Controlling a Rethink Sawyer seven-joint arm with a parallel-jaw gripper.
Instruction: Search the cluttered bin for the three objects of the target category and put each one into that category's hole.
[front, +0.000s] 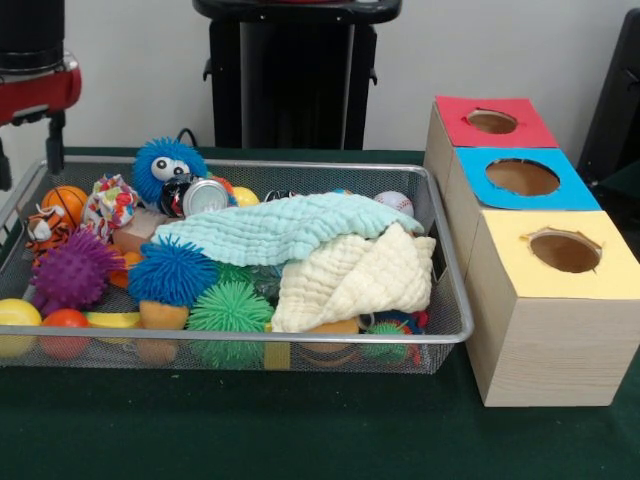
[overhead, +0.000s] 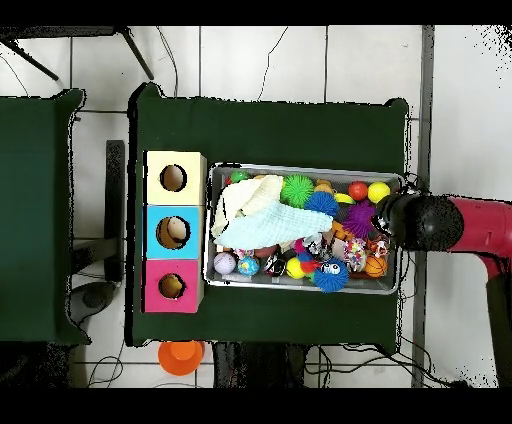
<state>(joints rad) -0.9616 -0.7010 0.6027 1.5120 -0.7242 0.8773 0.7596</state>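
Dark green surface (front: 300, 440) carries the shallow silver wire-mesh tray (front: 440, 300), an orange striped plush tiger (front: 45, 228) inside; gripper (front: 30, 150) state unclear.

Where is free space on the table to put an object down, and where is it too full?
The green table is bare in front of the wire-mesh tray. Inside the tray it is crowded: the cloths cover the middle, and balls and toys fill the rest.

Front camera low and close, overhead high, both sharing bin (front: 440, 330) (overhead: 300, 285)
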